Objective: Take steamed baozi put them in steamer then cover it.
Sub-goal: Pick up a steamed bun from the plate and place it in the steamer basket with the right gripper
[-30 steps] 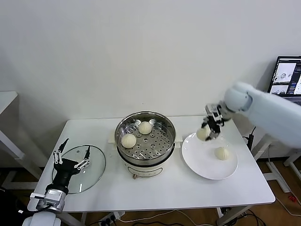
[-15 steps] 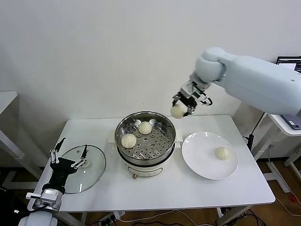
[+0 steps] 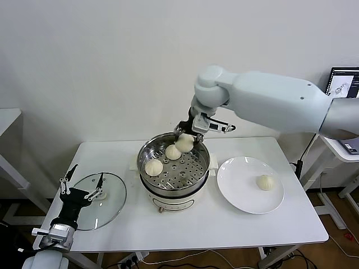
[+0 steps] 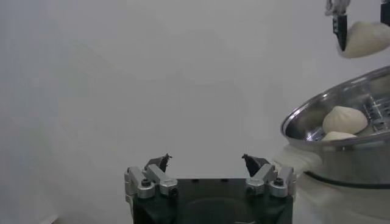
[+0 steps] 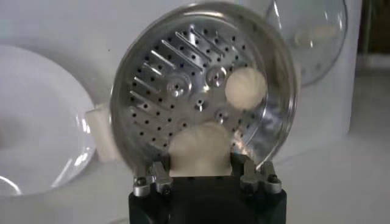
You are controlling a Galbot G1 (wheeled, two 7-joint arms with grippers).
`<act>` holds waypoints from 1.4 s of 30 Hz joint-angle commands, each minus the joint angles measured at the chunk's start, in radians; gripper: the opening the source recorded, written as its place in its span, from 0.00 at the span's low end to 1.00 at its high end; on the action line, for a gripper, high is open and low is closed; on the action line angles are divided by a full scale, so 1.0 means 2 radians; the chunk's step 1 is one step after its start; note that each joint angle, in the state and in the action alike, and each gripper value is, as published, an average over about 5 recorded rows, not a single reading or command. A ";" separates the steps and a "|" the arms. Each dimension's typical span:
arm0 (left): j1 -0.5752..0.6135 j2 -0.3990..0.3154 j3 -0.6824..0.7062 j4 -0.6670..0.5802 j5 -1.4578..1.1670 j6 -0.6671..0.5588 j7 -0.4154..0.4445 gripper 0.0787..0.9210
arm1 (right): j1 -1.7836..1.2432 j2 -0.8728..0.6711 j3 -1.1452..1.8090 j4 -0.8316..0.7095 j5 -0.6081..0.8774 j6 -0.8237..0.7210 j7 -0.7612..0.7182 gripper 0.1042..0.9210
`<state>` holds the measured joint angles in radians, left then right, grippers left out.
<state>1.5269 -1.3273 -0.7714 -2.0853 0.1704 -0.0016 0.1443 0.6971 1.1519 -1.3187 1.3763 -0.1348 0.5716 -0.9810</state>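
My right gripper [image 3: 185, 139] is shut on a cream-white baozi [image 3: 184, 143] and holds it above the far right part of the steel steamer [image 3: 197, 167]. That baozi fills the space between the jaws in the right wrist view [image 5: 200, 150]. Two baozi [image 3: 153, 166] [image 3: 173, 151] lie on the perforated tray. One baozi [image 3: 265, 182] stays on the white plate [image 3: 235, 190]. The glass cover [image 3: 115, 199] lies flat at the table's left. My left gripper [image 3: 83, 188] is open and empty above the cover's left side. The steamer also shows in the left wrist view [image 4: 365, 164].
The white table's front edge [image 3: 185, 244] runs close to me. A monitor [image 3: 343, 89] stands at the far right behind the arm. A second white table's corner [image 3: 8, 117] shows at the far left.
My right gripper has carried the baozi from above the plate leftward to above the steamer's far right part. The left arm has barely moved.
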 commanded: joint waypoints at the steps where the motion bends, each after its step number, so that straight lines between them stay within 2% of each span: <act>1: -0.001 0.000 -0.001 0.003 0.000 0.000 0.000 0.88 | -0.006 0.014 -0.015 0.033 -0.021 0.051 0.036 0.69; 17: -0.004 0.000 -0.003 0.015 0.000 -0.002 0.001 0.88 | -0.031 0.025 -0.041 0.025 0.016 0.022 0.005 0.69; 27: -0.003 0.000 -0.005 0.017 -0.001 -0.005 0.002 0.88 | -0.054 0.047 -0.041 -0.001 0.010 0.006 -0.025 0.69; 42: -0.002 0.000 -0.005 0.014 -0.001 -0.006 0.003 0.88 | -0.072 0.068 -0.033 -0.024 0.001 -0.007 -0.022 0.69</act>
<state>1.5226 -1.3274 -0.7804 -2.0537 0.1685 -0.0133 0.1494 0.5643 1.2776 -1.3834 1.3425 -0.1325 0.5661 -1.0177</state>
